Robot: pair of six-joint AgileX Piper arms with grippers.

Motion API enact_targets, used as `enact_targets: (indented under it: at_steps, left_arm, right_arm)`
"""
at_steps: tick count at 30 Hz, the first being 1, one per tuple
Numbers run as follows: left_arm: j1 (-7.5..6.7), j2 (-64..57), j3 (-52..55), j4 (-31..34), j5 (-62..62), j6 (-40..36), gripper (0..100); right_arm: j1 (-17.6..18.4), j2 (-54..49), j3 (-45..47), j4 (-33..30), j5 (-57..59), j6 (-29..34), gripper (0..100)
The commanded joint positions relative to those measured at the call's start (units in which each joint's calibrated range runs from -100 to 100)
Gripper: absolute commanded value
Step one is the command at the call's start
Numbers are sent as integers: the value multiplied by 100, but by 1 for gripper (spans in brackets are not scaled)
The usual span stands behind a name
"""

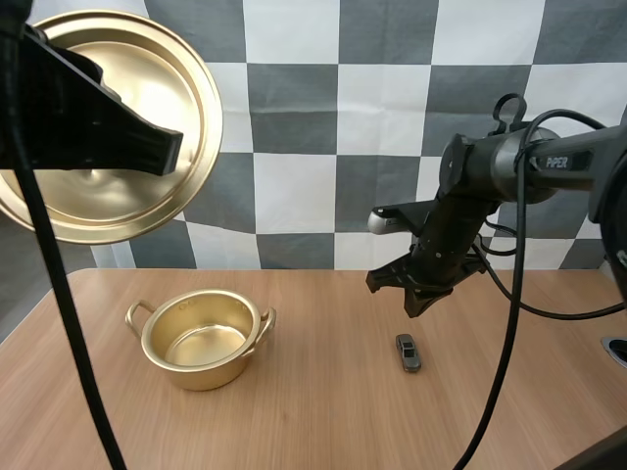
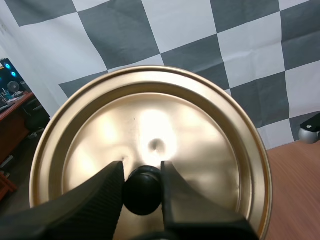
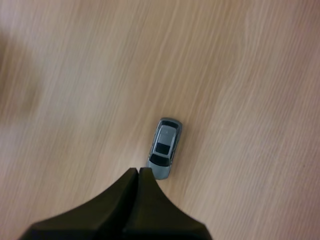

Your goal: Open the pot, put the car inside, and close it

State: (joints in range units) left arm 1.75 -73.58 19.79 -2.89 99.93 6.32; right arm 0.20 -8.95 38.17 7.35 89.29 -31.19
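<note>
The gold pot (image 1: 201, 339) stands open on the wooden table, left of centre, and nothing lies inside it. Its gold lid (image 1: 132, 93) is held high up near the camera, tilted on edge. My left gripper (image 2: 142, 180) is shut on the lid's black knob (image 2: 142, 191), one finger on each side. The small grey toy car (image 1: 408, 352) lies on the table to the right of the pot. My right gripper (image 1: 410, 294) hangs a little above and behind the car. Its fingers lie together as one dark wedge (image 3: 138, 172) just short of the car (image 3: 164, 148).
The bare wooden table (image 1: 313, 421) stretches between the pot and the car. A round grey fitting (image 1: 617, 351) sits at the table's right edge.
</note>
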Motion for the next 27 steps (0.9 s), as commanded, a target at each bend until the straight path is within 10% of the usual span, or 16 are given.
enact_targets:
  at_steps: [1,4,10,13,27]
  left_arm:
    - [2,-1,4,-10,7,6,0]
    - [2,-1,4,-25,7,6,0]
    - [2,-1,4,-49,7,6,0]
    - [2,-1,4,-65,7,6,0]
    - [2,-1,4,-108,7,14,0]
  right_arm:
    - [6,139,6,6,428,-155,0]
    - [6,347,6,-83,677,-332,5]
    - [6,393,6,-292,448,-466,81]
    - [6,393,6,-257,232,-503,98]
    - [6,393,6,-313,-435,-295,100]
